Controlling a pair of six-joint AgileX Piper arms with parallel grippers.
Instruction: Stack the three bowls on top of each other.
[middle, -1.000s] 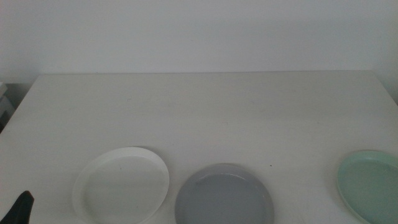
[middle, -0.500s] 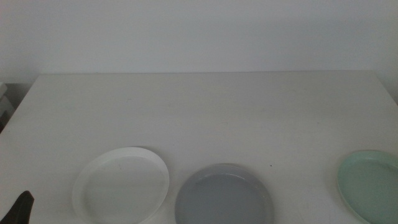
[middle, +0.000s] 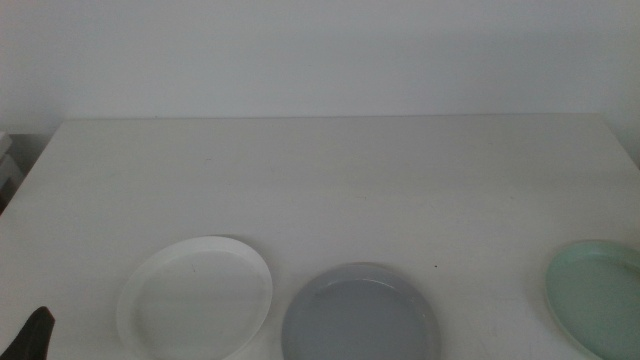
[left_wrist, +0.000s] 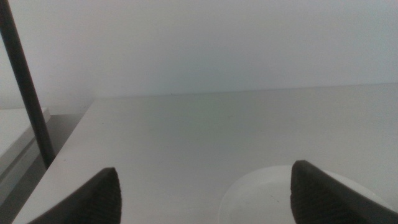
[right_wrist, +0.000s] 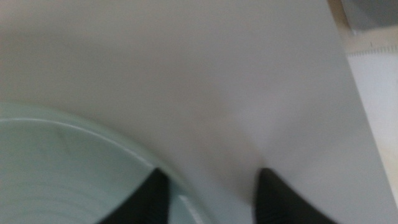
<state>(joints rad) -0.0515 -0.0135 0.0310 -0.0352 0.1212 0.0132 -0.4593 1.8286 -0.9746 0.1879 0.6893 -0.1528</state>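
Three shallow bowls lie apart along the table's front. The white bowl (middle: 195, 298) is at the left, the grey bowl (middle: 360, 315) in the middle, and the mint green bowl (middle: 597, 296) at the right edge. My left gripper (left_wrist: 205, 196) is open and empty at the front left corner (middle: 33, 335), with the white bowl (left_wrist: 273, 193) just ahead of it. My right gripper (right_wrist: 211, 199) is closing at the mint bowl's rim (right_wrist: 93, 134). One jaw stands over the bowl's inside, the other over the table outside it. The right gripper is out of the middle view.
The white table (middle: 330, 190) ends at a wall at the back. A dark post (left_wrist: 25, 93) stands off the table's left side. The table's right edge (right_wrist: 354, 93) is close to the mint bowl.
The mint bowl has shifted very slightly to the right in the middle view. The white and grey bowls and the left gripper have not moved.
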